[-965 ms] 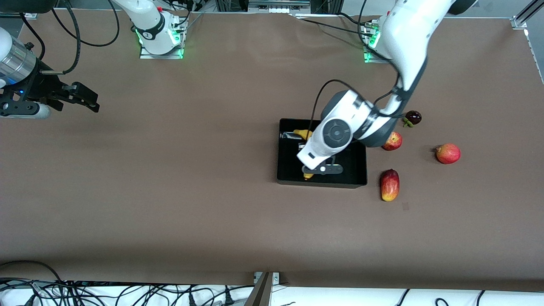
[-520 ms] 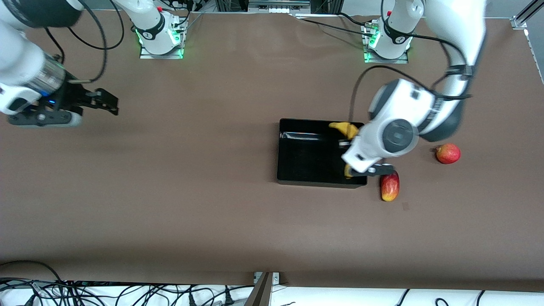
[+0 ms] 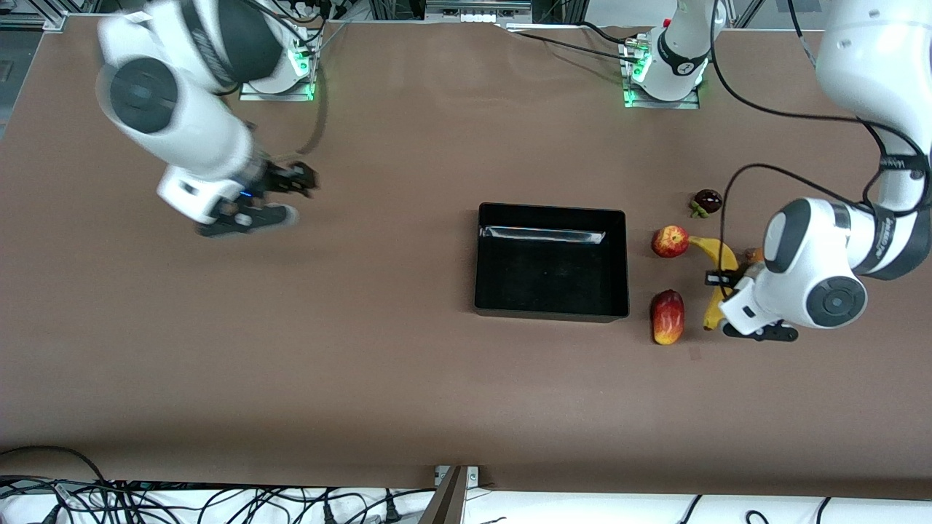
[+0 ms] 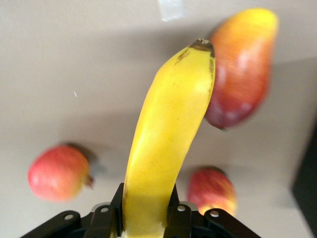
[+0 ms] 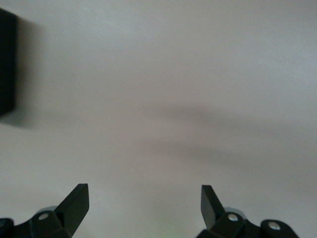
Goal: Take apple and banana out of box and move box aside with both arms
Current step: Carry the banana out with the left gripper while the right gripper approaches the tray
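Left claw gripping banana in the air, right claw spread over bare bench.

Front view: left claw [image 3: 728, 291] is pinching the banana [image 3: 717, 256] above the bench [image 3: 364, 364], toward the left arm's end, clear of the black tray [image 3: 551, 262]; small red apple [image 3: 670, 241] is sitting between tray and banana, mango [image 3: 668, 316] nearer the camera, dark fruit [image 3: 707, 201] farther back; right claw [image 3: 280, 196] is hanging over bench toward the right arm's end, well apart from the tray. Left wrist view: fingers [image 4: 111, 218] are clamping the banana [image 4: 166, 144] around its middle; mango [image 4: 240, 64] and two apples [image 4: 59, 171] [image 4: 212, 191] lying below. Right wrist view: right claw [image 5: 143, 203] is standing wide apart, gripping nothing; tray corner [image 5: 6, 62] at the edge.
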`<state>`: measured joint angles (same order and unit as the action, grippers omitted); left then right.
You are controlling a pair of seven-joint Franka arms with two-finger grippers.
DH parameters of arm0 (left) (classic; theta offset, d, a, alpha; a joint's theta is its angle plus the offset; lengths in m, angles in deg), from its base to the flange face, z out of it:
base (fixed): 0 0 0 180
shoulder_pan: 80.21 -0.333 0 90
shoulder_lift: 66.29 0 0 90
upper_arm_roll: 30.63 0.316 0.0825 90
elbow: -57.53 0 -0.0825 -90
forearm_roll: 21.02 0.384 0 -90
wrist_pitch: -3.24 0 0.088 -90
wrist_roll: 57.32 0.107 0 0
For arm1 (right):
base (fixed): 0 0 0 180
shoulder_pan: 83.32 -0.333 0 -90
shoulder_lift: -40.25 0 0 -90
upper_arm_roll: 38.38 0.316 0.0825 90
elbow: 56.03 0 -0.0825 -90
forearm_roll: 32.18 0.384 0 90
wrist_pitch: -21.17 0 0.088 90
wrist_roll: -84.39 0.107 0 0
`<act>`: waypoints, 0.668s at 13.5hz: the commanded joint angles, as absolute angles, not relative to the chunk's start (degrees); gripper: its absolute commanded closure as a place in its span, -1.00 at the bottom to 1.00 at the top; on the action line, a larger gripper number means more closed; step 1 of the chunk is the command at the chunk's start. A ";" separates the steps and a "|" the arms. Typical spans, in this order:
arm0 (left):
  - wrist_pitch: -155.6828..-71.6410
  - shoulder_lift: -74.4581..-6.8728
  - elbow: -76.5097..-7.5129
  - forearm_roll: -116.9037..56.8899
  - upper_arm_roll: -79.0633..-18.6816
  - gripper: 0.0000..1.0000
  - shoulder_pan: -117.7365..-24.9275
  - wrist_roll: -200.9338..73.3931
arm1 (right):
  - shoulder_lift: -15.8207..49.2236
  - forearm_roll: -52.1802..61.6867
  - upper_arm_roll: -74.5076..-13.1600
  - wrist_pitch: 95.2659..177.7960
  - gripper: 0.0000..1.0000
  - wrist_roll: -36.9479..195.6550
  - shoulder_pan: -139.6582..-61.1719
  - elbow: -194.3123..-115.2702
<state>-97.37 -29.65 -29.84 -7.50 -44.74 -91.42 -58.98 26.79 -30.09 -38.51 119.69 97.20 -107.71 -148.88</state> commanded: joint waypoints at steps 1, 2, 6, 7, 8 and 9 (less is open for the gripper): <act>-101.68 -26.66 -30.63 -6.16 -45.49 1.00 -93.21 -53.20 | 18.14 -28.58 -39.00 129.14 -1.00 107.28 -113.70 -146.30; -103.53 -26.13 -31.33 -6.07 -45.49 0.93 -93.91 -51.71 | 14.28 -28.66 -39.00 133.72 -1.00 110.02 -115.99 -144.73; -108.29 -25.33 -33.44 -5.81 -45.49 -0.99 -94.62 -50.82 | 1.96 -28.75 -39.00 142.80 -1.00 120.57 -121.71 -136.73; -107.51 -25.42 -33.27 -5.98 -45.58 -1.00 -94.71 -50.82 | 0.11 -28.67 -39.00 144.99 -1.00 122.25 -122.25 -135.67; -106.20 -25.77 -33.00 -6.51 -46.01 -1.00 -94.53 -50.99 | -1.48 -28.66 -39.00 146.66 -1.00 124.09 -123.47 -134.53; -103.92 -26.38 -32.39 -6.69 -46.45 -1.00 -94.27 -50.99 | -2.71 -28.75 -39.00 147.55 -1.00 125.85 -124.35 -133.48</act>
<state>-106.94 -24.49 -32.41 -7.41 -45.11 -93.87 -51.92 0.52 -29.27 -38.41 146.85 122.48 -122.61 -138.14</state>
